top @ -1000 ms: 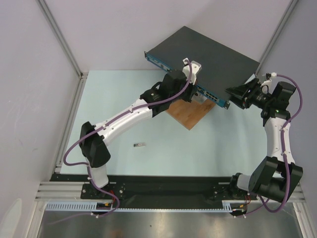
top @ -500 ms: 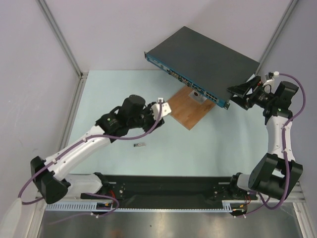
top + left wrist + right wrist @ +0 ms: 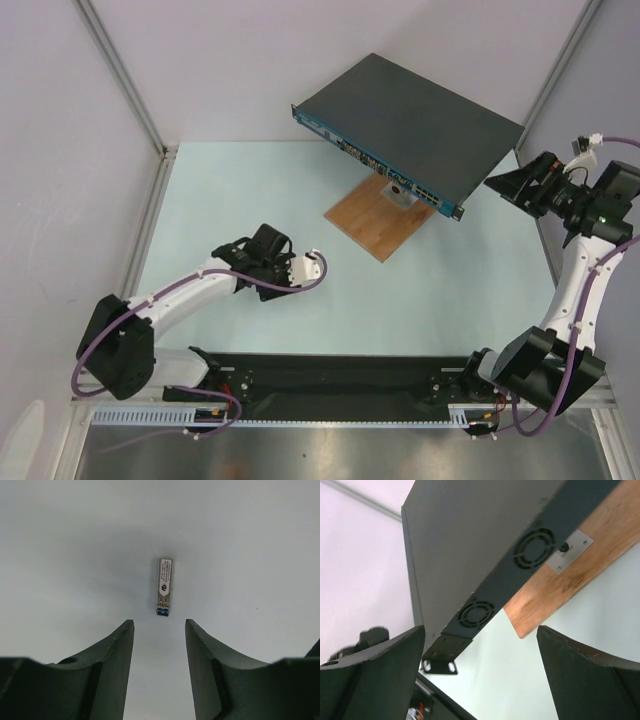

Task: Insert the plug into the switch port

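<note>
The plug [image 3: 165, 586], a small silver module with a blue end, lies flat on the pale table. Its blue end points at my left gripper [image 3: 159, 621], which is open just short of it with nothing between the fingers. From above, the left gripper [image 3: 266, 274] points down at the table and hides the plug. The switch [image 3: 410, 115] is a flat dark grey box with a blue port face, propped up at the back. My right gripper [image 3: 515, 185] hangs open just off its right end. The right wrist view shows the switch's [image 3: 455, 540] vented side beyond that gripper [image 3: 481, 630].
A brown wooden board [image 3: 385, 215] with a small metal bracket [image 3: 570, 550] lies under the switch's front edge. Grey walls and aluminium rails [image 3: 150, 210] close in the table on the left and right. The black base rail [image 3: 330, 370] runs along the near edge.
My left arm has swung back from the switch's port face to the near left and come down over the plug, its jaws now half open. The right gripper has opened wider and drawn away from the switch's right end.
</note>
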Motion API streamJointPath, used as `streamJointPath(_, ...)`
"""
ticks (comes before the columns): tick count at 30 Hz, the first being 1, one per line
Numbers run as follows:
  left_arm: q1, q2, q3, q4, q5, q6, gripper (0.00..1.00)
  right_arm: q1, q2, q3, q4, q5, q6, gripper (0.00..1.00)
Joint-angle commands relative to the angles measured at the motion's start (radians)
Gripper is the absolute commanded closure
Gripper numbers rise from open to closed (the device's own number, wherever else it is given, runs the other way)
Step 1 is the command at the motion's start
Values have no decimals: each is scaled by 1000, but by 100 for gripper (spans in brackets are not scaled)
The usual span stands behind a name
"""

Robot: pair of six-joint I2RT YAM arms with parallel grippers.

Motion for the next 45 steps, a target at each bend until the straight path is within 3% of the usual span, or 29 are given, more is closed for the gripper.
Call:
streamJointPath(1, 13, 57, -35, 97, -13, 76, 50, -1, -37, 94, -147, 4, -190, 0)
streamJointPath(11, 28, 194, -110, 268, -4, 90, 54, 3, -94, 112, -203, 8, -252, 0)
streamJointPath(14, 49, 226, -115, 279, 25, 105, 62, 14, -129, 94, -175, -7, -256, 1)
streamJointPath(18, 72, 252, -101, 226, 67, 141, 88, 66, -161, 77, -169, -22, -305, 5)
streamJointPath(21, 72, 225, -58, 163, 143, 122, 100, 127, -189, 62, -148, -12, -327, 11)
streamJointPath(24, 72, 174, 38, 40, 269, 47, 100, 196, -225, 49, -123, 54, -385, 19)
streamJointPath(26, 72, 146, 138, -65, 350, -32, 100, 304, -255, 49, -115, 105, -468, 23)
streamJointPath(31, 72, 42, 303, -156, 602, -253, 100, 574, -408, -33, -33, 287, -635, 30)
streamJointPath(37, 60, -25, 328, -116, 800, -512, 100, 959, -442, -75, -147, 424, -953, 32)
streamJointPath(38, 56, -27, 328, -112, 814, -536, 100, 1076, -436, -82, -169, 447, -986, 32)
streamJointPath(42, 34, -30, 337, -101, 872, -623, 100, 1340, -379, -115, -183, 595, -1158, 34)
streamJointPath(45, 14, -27, 347, -103, 894, -668, 100, 1439, -320, -127, -174, 648, -1224, 36)
